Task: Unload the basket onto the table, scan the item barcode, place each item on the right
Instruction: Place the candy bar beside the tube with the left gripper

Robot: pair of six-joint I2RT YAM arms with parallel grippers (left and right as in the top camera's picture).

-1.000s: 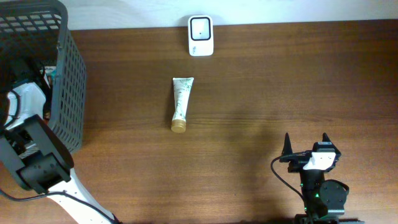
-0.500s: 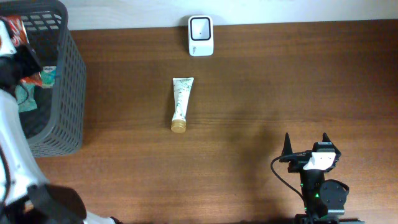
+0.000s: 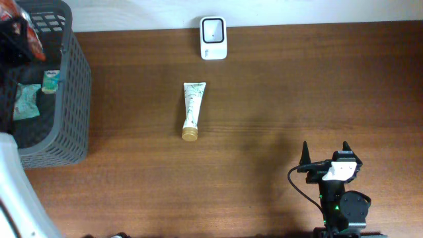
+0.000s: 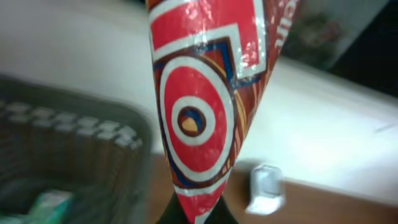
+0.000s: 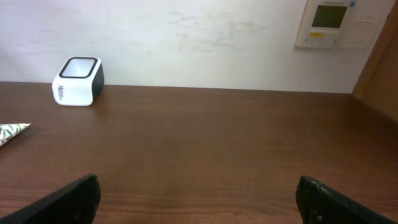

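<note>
Brown wood-grain table [image 3: 297, 99], smooth and matt, fills the overhead view.

Basket [image 3: 73, 86]: dark grey plastic, rectangular, open lattice walls. It stands at ten o'clock, at the table's edge.

Left arm [image 3: 13, 192]: white shell, entering at eight o'clock beside the basket.

Left gripper [image 4: 196, 216]: jaws pressed together, pinching the red packet [image 4: 199, 93] by its narrow bottom end. The dark fingertips show only at six o'clock of the wrist view. From overhead the packet sits at the far ten o'clock corner, over the basket's rim and clear of the table.

Right gripper [image 3: 325, 155]: at five o'clock, jaws spread to full width. It holds nothing and touches nothing. Its fingers [image 5: 68, 199] are black and tapered.

Red packet, material: glossy crinkled foil, widening upward from the pinch. It is printed with white and blue concentric rings round an orange centre.

Tube [image 3: 192, 111]: white with a green leaf print and a gold cap. It lies flat just left of table centre, cap toward six o'clock, crimped end toward twelve.

Scanner [image 3: 213, 38]: white rounded block with a dark square window on top. It stands at twelve o'clock near the far edge, well apart from the packet.

Teal sachets [image 3: 26, 99]: two, small and flat, inside the basket.
</note>
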